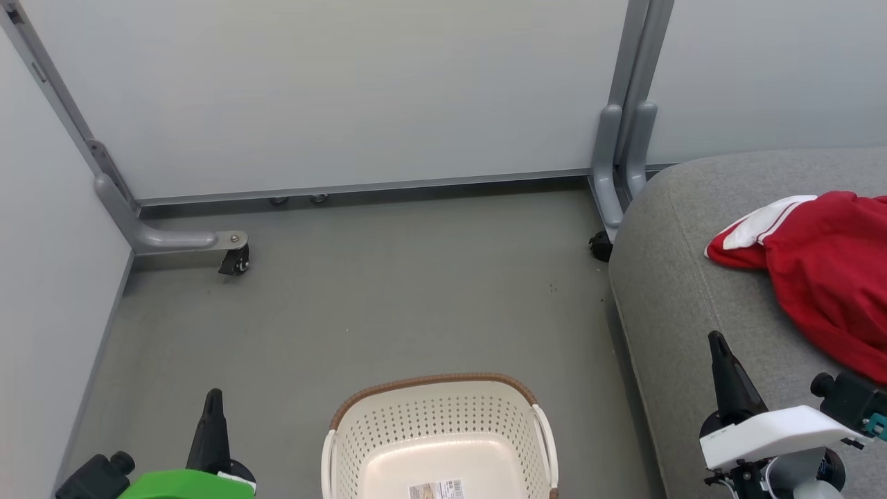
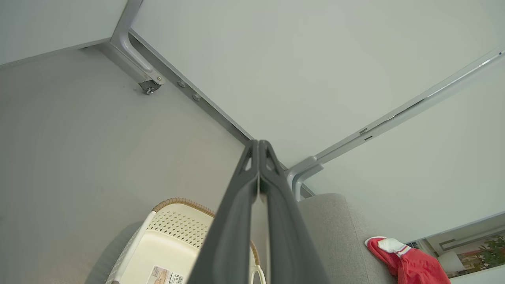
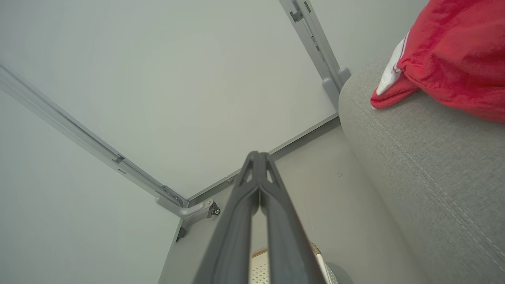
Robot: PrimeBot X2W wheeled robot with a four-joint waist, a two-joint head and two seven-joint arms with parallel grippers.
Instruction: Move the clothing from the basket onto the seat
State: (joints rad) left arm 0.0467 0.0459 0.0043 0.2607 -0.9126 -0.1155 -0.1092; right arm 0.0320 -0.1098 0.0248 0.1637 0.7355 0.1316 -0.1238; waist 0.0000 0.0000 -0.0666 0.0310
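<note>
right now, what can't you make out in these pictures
Clothing: head view's right edge cuts it off; one garment or two, and any lettering, can't be told.
Basket: head view's bottom edge cuts its near part; in the left wrist view the left gripper covers part.
Label: print too small to read.
Seat: runs past the head view's right edge.

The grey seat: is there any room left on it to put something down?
Yes. The seat is bare in a strip from its left edge to the red clothing, which crowds its right side. The shut right gripper hangs over that strip's near end. The floor between the basket and the back wall is bare too.
</note>
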